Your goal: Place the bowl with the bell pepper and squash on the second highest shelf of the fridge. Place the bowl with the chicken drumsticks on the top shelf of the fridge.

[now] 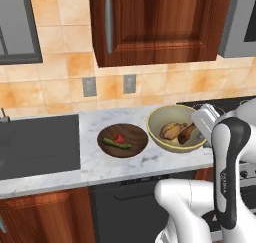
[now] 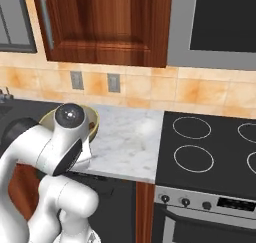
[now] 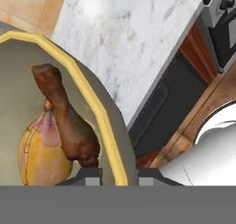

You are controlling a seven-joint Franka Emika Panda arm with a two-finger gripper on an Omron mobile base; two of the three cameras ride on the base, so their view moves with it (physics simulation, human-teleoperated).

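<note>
Pinching the yellow bowl's (image 1: 176,128) near rim, the fingers (image 3: 119,176) clamp it above the counter (image 1: 95,164); drumsticks (image 3: 55,131) lie inside, beside the brown bowl (image 1: 123,140) holding pepper (image 1: 119,137) and squash (image 1: 116,144).

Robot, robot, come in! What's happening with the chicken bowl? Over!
Fingers shut on chicken bowl rim. Drumsticks inside, bowl held above counter. Veggie bowl beside it. Nothing blocking.

Marble worktop (image 1: 95,164) centre; dark sink (image 1: 37,144) at left; wooden cabinet (image 1: 160,22) at top; black stove (image 2: 210,147) at right.
</note>
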